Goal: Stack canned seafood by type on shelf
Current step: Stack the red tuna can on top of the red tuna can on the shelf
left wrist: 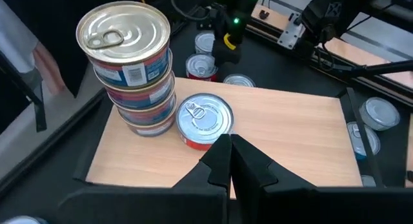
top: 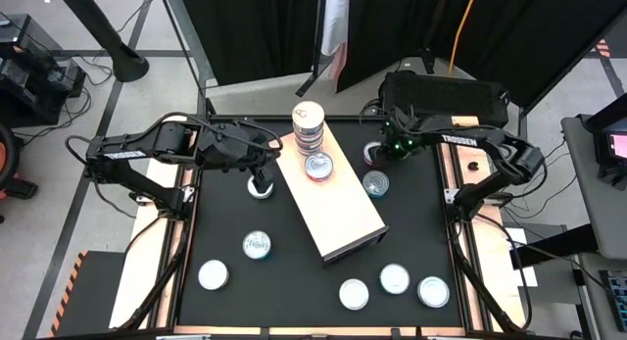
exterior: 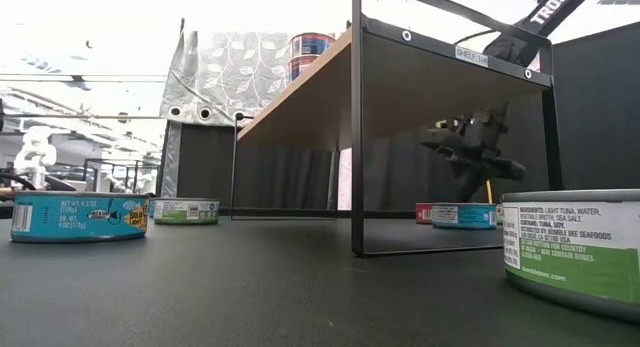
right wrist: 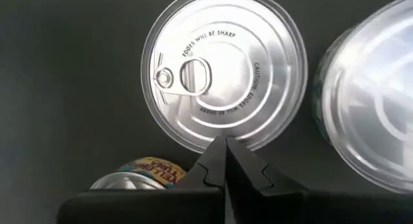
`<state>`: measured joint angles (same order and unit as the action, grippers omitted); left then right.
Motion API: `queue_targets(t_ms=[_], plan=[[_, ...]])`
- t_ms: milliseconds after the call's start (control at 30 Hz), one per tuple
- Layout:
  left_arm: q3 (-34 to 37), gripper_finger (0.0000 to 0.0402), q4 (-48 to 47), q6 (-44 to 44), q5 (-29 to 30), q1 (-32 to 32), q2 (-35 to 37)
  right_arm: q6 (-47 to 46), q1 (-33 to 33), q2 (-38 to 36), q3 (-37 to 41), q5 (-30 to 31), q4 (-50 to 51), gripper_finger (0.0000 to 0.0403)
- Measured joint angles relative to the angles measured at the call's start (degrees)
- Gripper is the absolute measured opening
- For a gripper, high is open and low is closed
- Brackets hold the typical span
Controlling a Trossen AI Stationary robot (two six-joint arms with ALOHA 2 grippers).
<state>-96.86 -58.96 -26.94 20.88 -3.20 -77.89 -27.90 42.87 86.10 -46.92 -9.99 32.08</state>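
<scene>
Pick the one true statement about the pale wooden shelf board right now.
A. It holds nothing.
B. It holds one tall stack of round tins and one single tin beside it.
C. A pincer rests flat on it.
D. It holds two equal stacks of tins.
B: on the pale light-wood shelf board a tall stack of round silver-topped tins stands at one end, with a single red-sided silver-topped tin right beside it.

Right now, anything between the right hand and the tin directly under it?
Nothing visible. The right hand hangs fingers shut straight above a silver-topped tin on the black tabletop, with clear air between. A second tin sits close beside it, which may crowd an opened grasp.
</scene>
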Motion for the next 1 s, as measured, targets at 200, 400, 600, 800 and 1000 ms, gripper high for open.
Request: queue_targets(t_ms=[200,400,600,800,1000], plan=[[0.0,0.001,-0.4,-1.3,-3.3,-1.4,0.0,3.9,-2.5,-0.6,0.5,5.4,10.6,0.0],[0.0,0.001,-2.2,-1.2,-3.0,-1.8,0.0,2.2,-6.2,-5.6,5.1,8.2,15.6,0.0],[0.0,0.001,-4.8,-0.3,-2.8,-1.8,0.0,-4.0,-8.3,-17.6,8.7,8.9,19.1,0.0],[0.0,0.001,-4.5,4.8,0.6,-1.5,0.0,-10.2,-7.2,-24.7,10.4,8.6,9.3,0.0],[0.0,0.001,-3.9,6.3,1.2,0.1,0.0,-10.4,-4.8,-19.8,11.6,8.1,0.2,0.0]])
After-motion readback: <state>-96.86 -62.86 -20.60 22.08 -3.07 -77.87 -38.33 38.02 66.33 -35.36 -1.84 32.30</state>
